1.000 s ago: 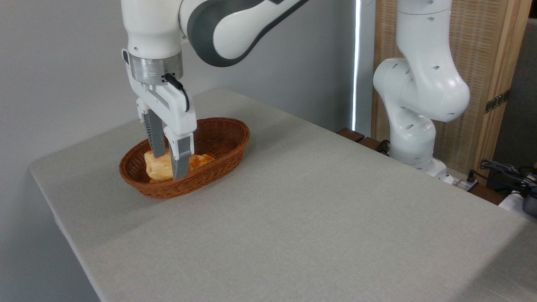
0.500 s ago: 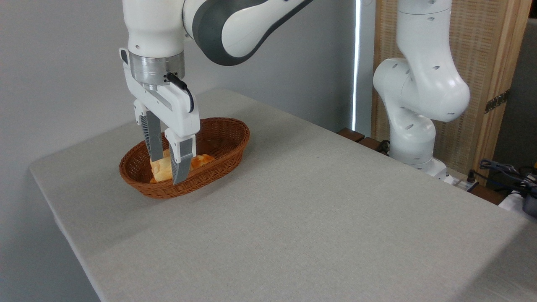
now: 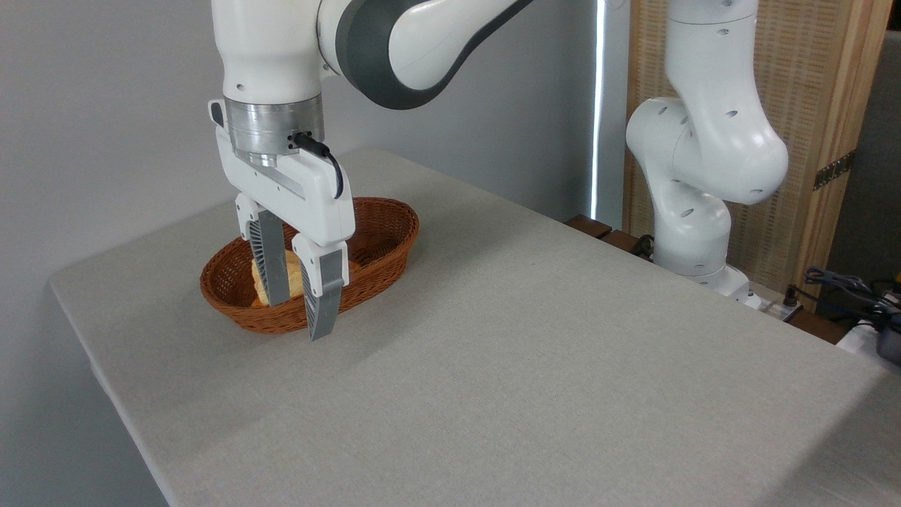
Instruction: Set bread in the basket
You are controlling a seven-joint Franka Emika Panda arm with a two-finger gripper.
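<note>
Grey woven cloth covered the table (image 3: 535, 366), and its near and right portions lay bare, giving wide open room for movement. No brand, label or readable writing appeared on any surface. The table's left edge ran well clear of the basket (image 3: 380, 243), leaving a broad strip of cloth on that side.

One gripper (image 3: 299, 313) hung over the near rim of the basket with its two grey fingers (image 3: 324, 299) spread apart and nothing held between them. The front finger overlapped the basket's near wall in the view; the rear finger stood over the interior.

One oval reddish-brown wicker basket sat near the table's far left corner. Inside it, the bread (image 3: 271, 278) rested at the left end, partly hidden behind the fingers. Whether a second piece lay behind them could not be determined.

One white arm base (image 3: 693, 204) stood beyond the table's far right edge, in front of a wood-framed woven panel (image 3: 809, 105).
</note>
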